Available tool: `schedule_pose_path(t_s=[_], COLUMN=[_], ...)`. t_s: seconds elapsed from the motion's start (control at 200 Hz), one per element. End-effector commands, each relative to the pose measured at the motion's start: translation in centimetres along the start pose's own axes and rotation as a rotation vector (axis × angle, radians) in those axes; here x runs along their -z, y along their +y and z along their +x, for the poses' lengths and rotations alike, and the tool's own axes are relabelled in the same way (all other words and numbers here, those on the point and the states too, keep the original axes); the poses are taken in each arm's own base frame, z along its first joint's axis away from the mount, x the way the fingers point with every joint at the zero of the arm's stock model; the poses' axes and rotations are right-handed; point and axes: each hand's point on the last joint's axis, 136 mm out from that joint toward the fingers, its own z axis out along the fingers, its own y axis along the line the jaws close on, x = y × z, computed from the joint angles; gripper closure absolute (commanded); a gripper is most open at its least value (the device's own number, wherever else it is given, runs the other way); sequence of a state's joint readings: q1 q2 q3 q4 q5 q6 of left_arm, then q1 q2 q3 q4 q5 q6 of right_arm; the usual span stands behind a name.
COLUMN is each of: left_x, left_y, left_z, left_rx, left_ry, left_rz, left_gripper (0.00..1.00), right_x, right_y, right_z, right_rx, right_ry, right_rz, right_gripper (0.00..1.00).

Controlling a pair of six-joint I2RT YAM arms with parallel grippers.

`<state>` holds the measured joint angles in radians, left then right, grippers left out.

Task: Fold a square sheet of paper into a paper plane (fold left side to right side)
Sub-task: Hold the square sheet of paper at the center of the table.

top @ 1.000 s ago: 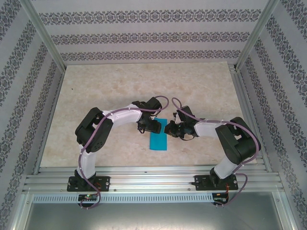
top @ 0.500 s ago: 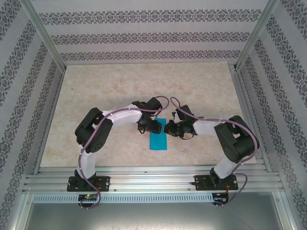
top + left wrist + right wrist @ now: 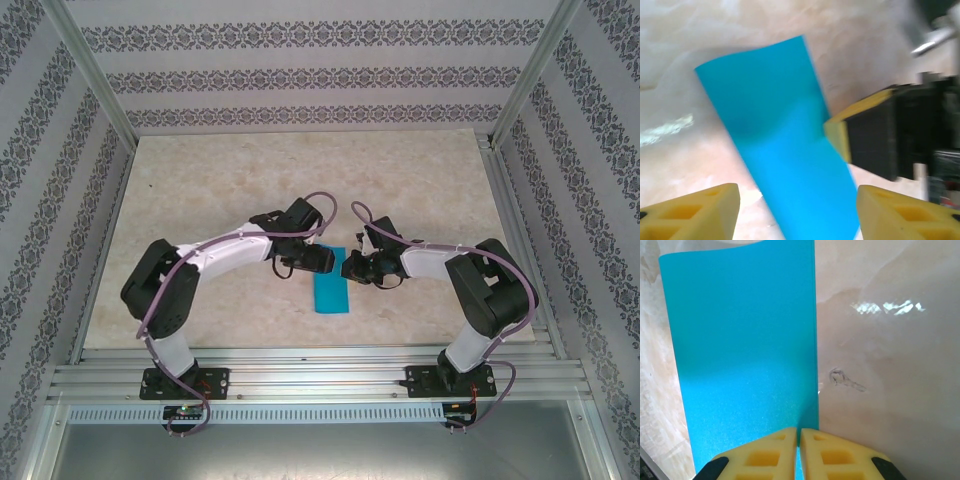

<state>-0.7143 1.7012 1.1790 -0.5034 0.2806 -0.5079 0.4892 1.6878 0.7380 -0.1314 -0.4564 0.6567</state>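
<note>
Since a second ago the left arm has swung its elbow outward and toward the near edge. The left gripper (image 3: 797,210) has drawn upward, away from the square sheet of paper (image 3: 330,293). The right arm stands almost where it was, and the sheet has not shifted on the table (image 3: 230,180).

The sheet now lies as a narrow strip, folded in half, between the two wrists and a little nearer to the bases. The left gripper hangs over it with its fingers spread wide, and it holds nothing. The right gripper (image 3: 800,450) has its fingers closed together, with the tip resting at the right long edge of the strip. We cannot tell whether a bit of paper is caught between the pads or whether they only press it down.

We judge that the fold is laid over but perhaps not yet creased hard. In the right wrist view the end of the strip away from the fingers curves up slightly. The danger from here is that the upper layer springs open if the right gripper lifts too early. Also, if the left gripper comes down and rubs sideways, the thin paper can turn about the single pressing point. Then the edges will no longer match.
</note>
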Motion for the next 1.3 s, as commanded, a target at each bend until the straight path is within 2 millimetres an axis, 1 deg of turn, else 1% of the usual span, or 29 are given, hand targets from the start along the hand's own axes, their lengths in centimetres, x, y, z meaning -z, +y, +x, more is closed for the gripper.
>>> schedule_pose_path(t_s=[0.0,0.075,0.155,0.3,0.455,0.575,0.694,0.819,0.884,0.949,1.009,1.099,1.169,1.224,1.294], left_x=[-0.3,-1.2,-2.4,-4.2,-5.8,-6.4,-7.0,-7.5,-7.7,-7.9,-8.0,-8.2,-8.3,-8.4,-8.5], left_y=[-2.7,-3.1,-2.7,-1.9,0.4,1.7,2.6,3.6,4.0,4.3,4.6,4.9,4.9,5.1,5.1], left_z=[-0.9,-0.6,-0.2,0.8,2.2,2.9,3.7,4.6,5.1,5.4,5.6,6.0,6.1,6.1,6.2], left_rx=[0.009,0.033,0.054,0.076,0.094,0.097,0.109,0.119,0.123,0.124,0.128,0.131,0.134,0.138,0.142], left_ry=[-0.031,-0.013,0.01,0.054,0.092,0.109,0.122,0.14,0.15,0.156,0.16,0.167,0.167,0.167,0.169], left_rz=[0.172,0.212,0.216,0.209,0.134,0.103,0.09,0.066,0.055,0.042,0.033,0.023,0.025,0.023,0.024], left_gripper=[0.45,0.53,0.58,0.6,0.62,0.64,0.68,0.68,0.68,0.68,0.68,0.68,0.68,0.68,0.68], right_x=[-1.0,-1.0,-1.0,-1.0,-1.0,-1.0,-0.9,-0.9,-0.8,-0.4,0.1,1.7,3.2,4.1,4.7], right_y=[-4.2,-4.2,-4.1,-4.1,-4.3,-4.5,-4.8,-5.0,-4.7,-3.9,-2.4,0.2,1.8,2.5,2.9], right_z=[2.2,2.1,2.1,2.1,2.1,2.3,2.3,2.3,2.1,1.5,0.6,-0.9,-1.7,-1.9,-1.5], right_rx=[-0.03,-0.031,-0.03,-0.027,-0.027,-0.022,-0.022,-0.018,-0.01,0.009,0.036,0.078,0.108,0.115,0.111], right_ry=[0.058,0.057,0.058,0.056,0.058,0.065,0.067,0.069,0.061,0.036,-0.003,-0.079,-0.125,-0.142,-0.138], right_rz=[0.168,0.169,0.168,0.17,0.181,0.191,0.207,0.215,0.208,0.181,0.131,0.042,0.0,-0.017,-0.034], right_gripper=[0.87,0.87,0.87,0.87,0.87,0.87,0.87,0.87,0.87,0.87,0.87,0.86,0.84,0.81,0.81])
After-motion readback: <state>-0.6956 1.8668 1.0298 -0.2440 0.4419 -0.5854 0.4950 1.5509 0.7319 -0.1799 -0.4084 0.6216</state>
